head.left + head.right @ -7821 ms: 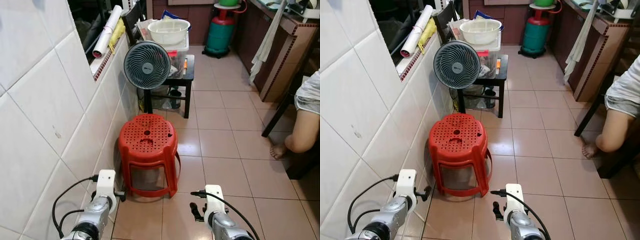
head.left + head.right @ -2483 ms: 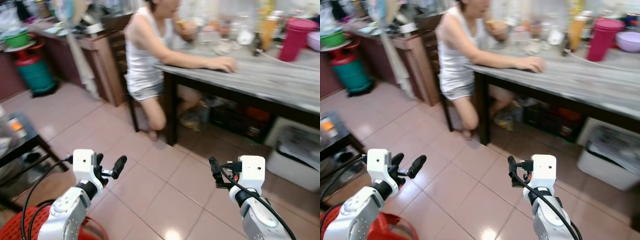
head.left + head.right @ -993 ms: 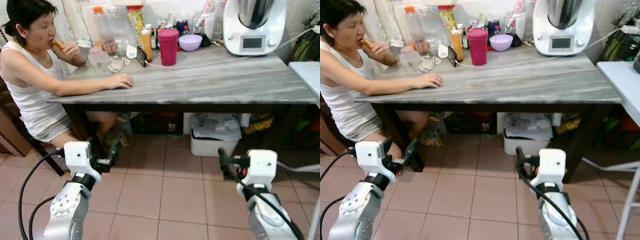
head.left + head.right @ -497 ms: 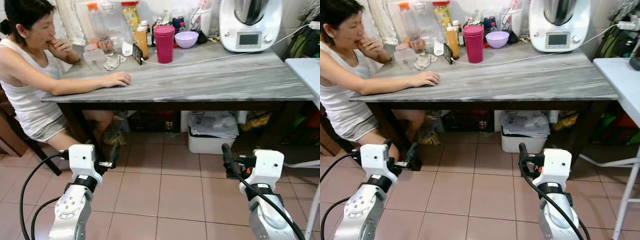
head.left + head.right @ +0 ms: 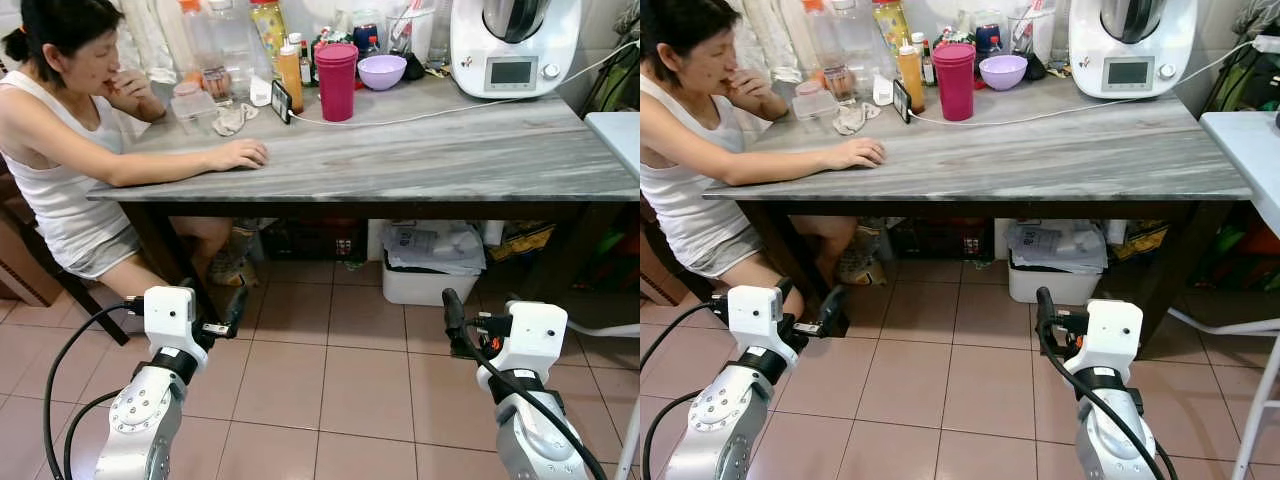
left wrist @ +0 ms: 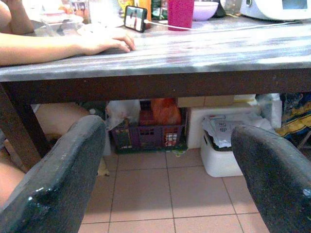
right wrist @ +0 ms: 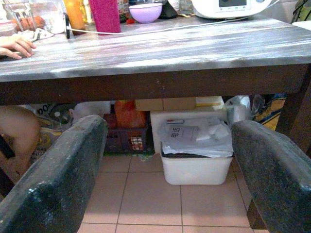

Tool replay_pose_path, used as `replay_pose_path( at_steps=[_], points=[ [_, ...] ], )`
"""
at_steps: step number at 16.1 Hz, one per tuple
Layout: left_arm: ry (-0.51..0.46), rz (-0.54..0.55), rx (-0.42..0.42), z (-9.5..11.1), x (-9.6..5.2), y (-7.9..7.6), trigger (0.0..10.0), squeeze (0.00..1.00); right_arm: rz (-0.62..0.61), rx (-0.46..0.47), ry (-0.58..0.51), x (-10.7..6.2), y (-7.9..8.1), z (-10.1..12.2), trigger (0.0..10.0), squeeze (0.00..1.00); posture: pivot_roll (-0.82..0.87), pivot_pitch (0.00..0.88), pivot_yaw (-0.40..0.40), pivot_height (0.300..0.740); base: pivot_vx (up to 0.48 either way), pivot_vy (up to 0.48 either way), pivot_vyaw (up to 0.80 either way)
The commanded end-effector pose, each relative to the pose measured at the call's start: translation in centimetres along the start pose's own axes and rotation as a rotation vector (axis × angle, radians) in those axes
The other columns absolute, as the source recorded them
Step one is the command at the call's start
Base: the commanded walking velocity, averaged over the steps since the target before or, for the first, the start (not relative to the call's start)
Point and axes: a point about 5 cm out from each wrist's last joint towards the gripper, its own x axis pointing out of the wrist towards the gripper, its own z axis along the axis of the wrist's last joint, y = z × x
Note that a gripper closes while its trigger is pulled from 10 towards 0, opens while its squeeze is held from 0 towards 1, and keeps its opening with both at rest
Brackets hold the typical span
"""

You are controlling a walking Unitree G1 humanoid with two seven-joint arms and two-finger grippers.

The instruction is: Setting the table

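Note:
A grey marbled table point(image 5: 420, 155) on dark legs stands ahead. At its back edge are a magenta tumbler point(image 5: 336, 80), a purple bowl point(image 5: 381, 70), an orange bottle point(image 5: 290, 75), a phone point(image 5: 281, 100) and a white kitchen machine point(image 5: 515, 45). Both arms are held at about table-top height over the tiled floor, short of the table. My left gripper point(image 5: 215, 305) is open and empty, its fingers point(image 6: 63, 179) wide apart. The open right gripper point(image 5: 455, 322) also holds nothing, its fingers point(image 7: 58, 174) framing the space under the table.
A person point(image 5: 60, 150) sits at the table's left end, one hand point(image 5: 240, 155) flat on the top. A white bin point(image 5: 430, 265) and crates point(image 6: 146, 131) sit under the table. A white side table point(image 5: 615, 130) stands at the right. Tiled floor point(image 5: 330, 380) lies between me and the table.
The view has swung from a red stool and fan by the wall round to this table. Over the last second it shifts only slightly. Both grippers stay open.

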Motion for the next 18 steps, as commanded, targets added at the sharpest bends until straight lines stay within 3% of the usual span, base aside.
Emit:
replay_pose_path(
  at_steps=[1,4,6,8,18],
  points=[
    [0.02,-0.004,0.016,-0.13,-0.21,0.39,10.0,0.0,0.012,0.004,0.006,-0.11,0.31,-0.15,10.0,0.0,-0.22,0.0,0.1,0.74,0.0,0.0,0.0],
    [0.027,-0.011,0.013,-0.19,-0.27,0.35,10.0,0.0,0.008,0.009,0.018,-0.16,0.22,-0.33,10.0,0.0,-0.22,0.0,0.101,0.74,0.0,0.0,0.0],
    [0.031,-0.016,0.012,-0.19,-0.3,0.36,10.0,0.0,0.005,0.009,0.025,-0.17,0.18,-0.44,10.0,0.0,-0.22,0.0,0.102,0.74,0.0,0.0,-0.8],
    [0.035,-0.019,0.01,-0.24,-0.34,0.41,10.0,0.0,0.007,0.01,0.024,-0.2,0.21,-0.45,10.0,0.0,-0.22,0.0,0.103,0.74,0.0,-0.264,-0.72],
    [0.056,-0.029,0.015,-0.44,-0.48,0.43,10.0,0.0,0.014,0.015,0.033,-0.43,0.17,-0.59,10.0,0.0,-0.22,0.0,0.1,0.74,0.0,-0.374,0.0]
  ],
)
